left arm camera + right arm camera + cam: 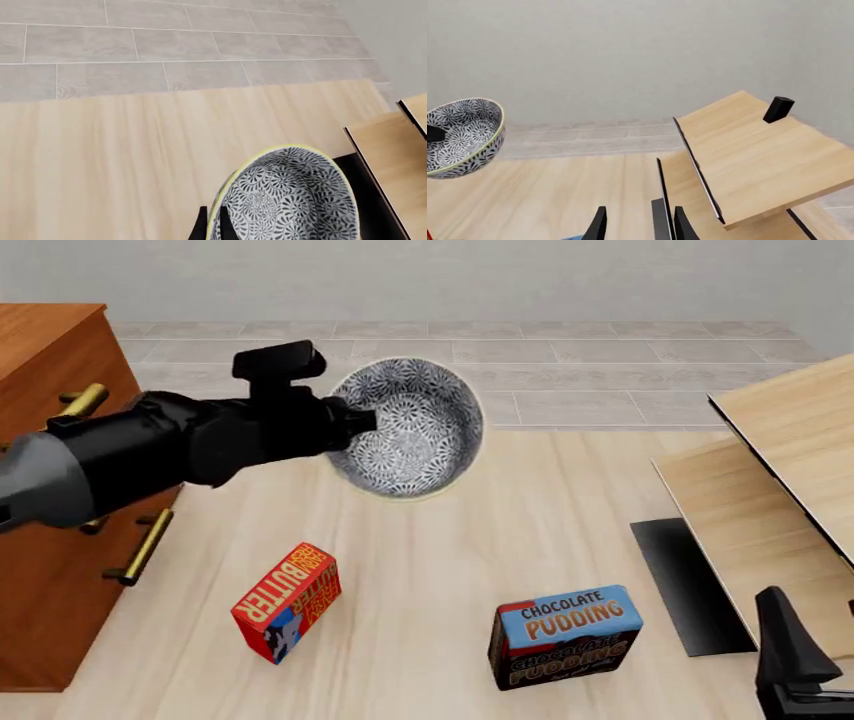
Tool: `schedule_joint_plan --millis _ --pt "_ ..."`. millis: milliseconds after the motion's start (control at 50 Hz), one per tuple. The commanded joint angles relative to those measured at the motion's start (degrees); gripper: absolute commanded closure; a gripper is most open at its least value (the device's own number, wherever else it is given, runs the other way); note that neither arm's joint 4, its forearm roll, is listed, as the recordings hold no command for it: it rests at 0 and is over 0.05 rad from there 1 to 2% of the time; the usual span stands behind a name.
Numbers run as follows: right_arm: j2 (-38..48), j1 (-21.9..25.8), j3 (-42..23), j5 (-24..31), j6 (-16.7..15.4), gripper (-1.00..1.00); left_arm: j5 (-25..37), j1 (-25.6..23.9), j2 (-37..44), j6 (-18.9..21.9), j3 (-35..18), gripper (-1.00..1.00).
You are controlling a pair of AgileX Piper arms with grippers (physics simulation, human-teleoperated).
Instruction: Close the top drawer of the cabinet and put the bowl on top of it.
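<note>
Jaws of the left gripper are clamped on the rim of the bowl, one finger inside and one outside as the left wrist view shows, and the bowl hangs tipped on its side in the air above the counter, its mouth turned toward the front camera. The right gripper sits low at the near right edge with its jaws parted and nothing between them.

The cabinet stands at the left of the counter, and its drawer fronts look flush from here, so I judge the step in hand to be carrying the bowl over to the cabinet's top. To do that well, the arm should rise enough for the bowl's lower edge to clear the cabinet's top corner, swing left, and roll the wrist so the bowl comes level before it goes down. A rim pinch is a thin hold; a slow swing will keep the bowl from pivoting in the jaws. Set it well in from the edge, then release.

Black-and-white floral scrollwork covers the bowl inside and out, with a thin yellowish rim. It is deep, round, and wider than the butter box or the chocolate pudding box below it.
</note>
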Motion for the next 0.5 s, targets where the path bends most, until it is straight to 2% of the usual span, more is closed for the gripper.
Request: schedule_joint_plan --millis 20,80,100,240,320,400,420,460,500 --pt "0.0 0.2 0.1 -0.1 -0.3 -1.00 1.8 -0.4 -7.2 -0.1 3.5 1.00" --pt "0.0 0.3 0.0 0.0 -0.4 -1.00 4.0 1.1 -8.0 -1.7 4.1 1.00" --pt "0.0 0.3 -0.2 0.1 -0.4 -1.00 4.8 2.4 -9.2 -0.5 4.3 1.00" --pt "0.0 0.3 -0.3 0.2 -0.5 -1.00 7.9 3.1 -11.0 -2.1 4.9 1.00" --pt "0.0 0.3 -0.5 0.4 -0.6 -1.00 10.7 3.5 -11.9 -6.6 5.5 1.00" --pt "0.0 0.3 -0.4 0.3 -0.6 -1.00 12.2 4.7 -12.8 -6.3 5.6 1.00" --pt "0.0 0.3 -0.3 0.2 -0.8 -1.00 13.8 6.3 -13.7 -4.2 5.2 1.00" --pt "0.0 0.4 -0.1 0.0 -0.9 -1.00 14.3 7.1 -13.9 -4.1 5.2 1.00" --pt "0.0 0.5 -0.3 0.1 -1.0 -1.00 15.1 5.2 -13.6 -5.8 4.9 1.00"
